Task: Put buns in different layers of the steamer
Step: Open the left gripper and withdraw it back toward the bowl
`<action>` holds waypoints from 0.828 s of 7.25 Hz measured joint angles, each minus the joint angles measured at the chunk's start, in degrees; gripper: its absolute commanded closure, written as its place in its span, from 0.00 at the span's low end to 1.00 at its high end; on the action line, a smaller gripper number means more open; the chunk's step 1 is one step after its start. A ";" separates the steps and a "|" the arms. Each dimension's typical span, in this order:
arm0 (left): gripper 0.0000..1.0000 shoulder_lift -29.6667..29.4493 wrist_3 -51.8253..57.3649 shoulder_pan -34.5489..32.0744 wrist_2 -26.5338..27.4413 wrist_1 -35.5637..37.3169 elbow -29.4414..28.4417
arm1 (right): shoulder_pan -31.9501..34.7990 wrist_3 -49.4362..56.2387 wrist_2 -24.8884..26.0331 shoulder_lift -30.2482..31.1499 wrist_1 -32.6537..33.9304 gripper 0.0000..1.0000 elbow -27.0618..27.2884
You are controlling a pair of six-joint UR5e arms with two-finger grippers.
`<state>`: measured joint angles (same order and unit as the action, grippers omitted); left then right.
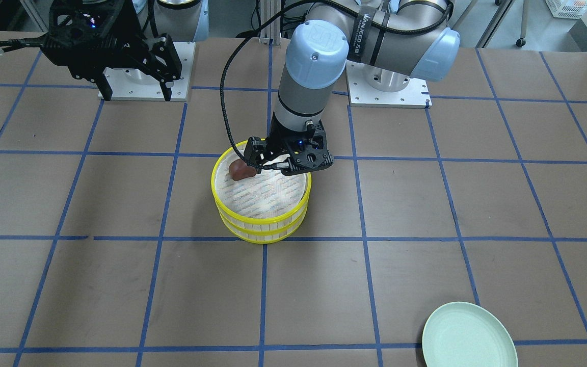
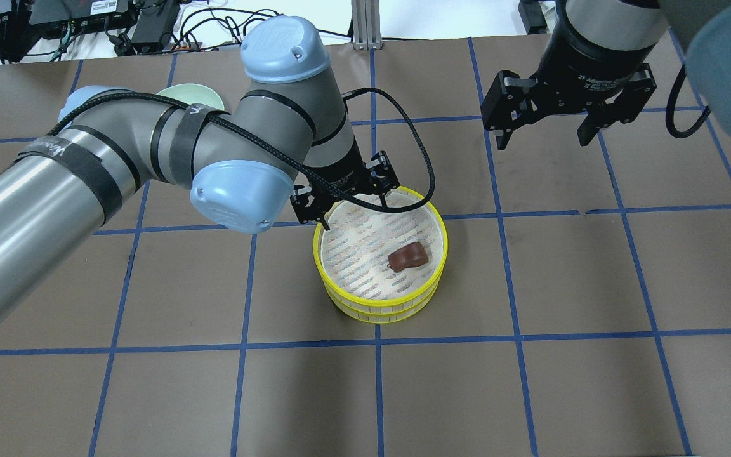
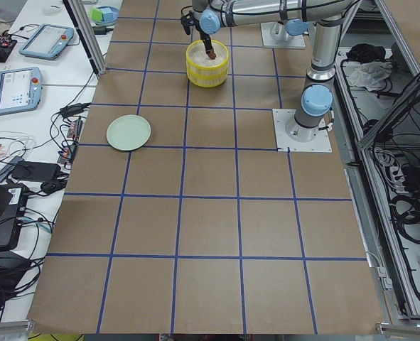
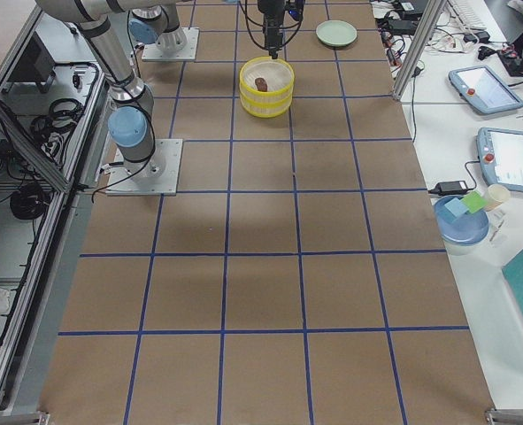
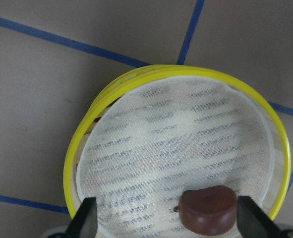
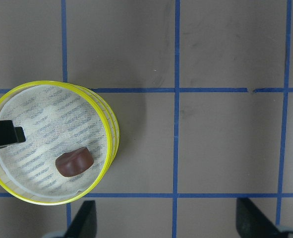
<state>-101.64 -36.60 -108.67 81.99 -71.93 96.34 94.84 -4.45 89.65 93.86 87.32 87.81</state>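
The steamer [image 1: 263, 220] stands mid-table with its two yellow-rimmed tiers stacked. The dark reddish-brown bun [image 1: 241, 171] lies loose on the top tier's woven floor, near the rim. The cream-white bun is hidden. My left gripper [image 1: 284, 162] is open and empty, hovering just above the top tier at the robot-side edge. In the left wrist view the brown bun [image 5: 208, 209] shows between and below the spread fingers [image 5: 84, 218]. My right gripper [image 2: 543, 141] is open and empty, raised well away from the steamer [image 2: 378, 303]. The right wrist view looks down on the bun [image 6: 74, 162].
A pale green plate [image 1: 469, 336] lies near the table's operator-side edge on my left, and it also shows in the overhead view [image 2: 191, 95] behind my left arm. Blue tape lines grid the brown table top. The left arm's black cable loops over the steamer's back.
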 measured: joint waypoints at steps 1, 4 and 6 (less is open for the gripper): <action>0.00 0.82 2.84 2.16 0.59 -1.58 -1.17 | 0.00 0.03 0.03 0.03 -0.03 0.00 0.00; 0.00 2.99 20.09 10.51 2.00 -4.32 -3.08 | -0.01 0.05 0.09 0.09 -0.05 0.00 0.00; 0.00 5.49 29.93 13.71 6.36 -5.70 -4.79 | -0.01 0.05 0.09 0.09 -0.10 0.00 0.00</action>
<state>-96.15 -6.66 -94.96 88.35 -77.63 91.55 94.83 -4.39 89.74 93.95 87.22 87.80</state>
